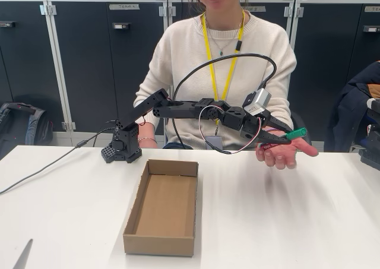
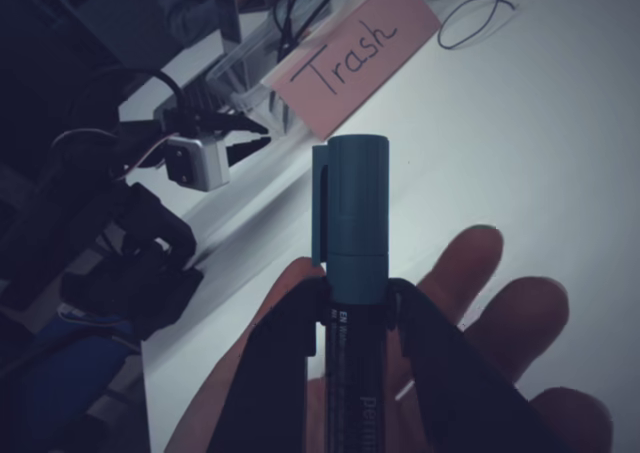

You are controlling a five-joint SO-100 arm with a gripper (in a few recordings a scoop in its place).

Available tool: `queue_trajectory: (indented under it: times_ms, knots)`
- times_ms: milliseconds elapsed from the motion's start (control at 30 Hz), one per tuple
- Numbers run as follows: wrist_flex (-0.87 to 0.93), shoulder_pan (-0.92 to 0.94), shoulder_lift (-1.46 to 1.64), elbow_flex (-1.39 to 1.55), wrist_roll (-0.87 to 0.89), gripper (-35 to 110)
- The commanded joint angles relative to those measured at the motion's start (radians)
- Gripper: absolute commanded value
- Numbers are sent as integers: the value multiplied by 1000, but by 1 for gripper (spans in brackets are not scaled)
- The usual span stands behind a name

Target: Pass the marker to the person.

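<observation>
1. Over the right side of the worktop (image 1: 285,215), in the fixed view, my arm is stretched out sideways and my claw (image 1: 278,137) hangs just above an open hand (image 1: 284,153)
2. My claw is clenched on the marker (image 1: 292,135); in the wrist view both black fingers (image 2: 275,358) press the black barrel from either side, just below the cap
3. The marker (image 2: 355,233) sticks out past my fingertips, its green cap pointing away from my wrist; in the fixed view the cap points right and slightly up
4. The hand lies palm up directly under the marker; in the wrist view the hand (image 2: 470,343) fills the space beneath my claw, fingers spread. I cannot tell whether the marker touches the palm
5. The person (image 1: 219,61) sits behind the worktop in a cream sweater with a yellow lanyard (image 1: 209,49)
6. An open cardboard box (image 1: 163,206) lies on the worktop near my base, well apart from my claw
7. In the wrist view a pink paper reading "Trash" (image 2: 350,53) lies beyond the cap
</observation>
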Motion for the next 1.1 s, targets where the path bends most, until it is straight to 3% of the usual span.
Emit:
queue_trajectory:
  times_ms: [0, 133, 333, 1067]
  knots:
    - [-20, 5, 32, -25, 2, -3]
    - [-14, 6, 29, -23, 0, 13]
    - [-72, 14, 55, 54, 35, 23]
    - [-94, 37, 166, 192, 17, 23]
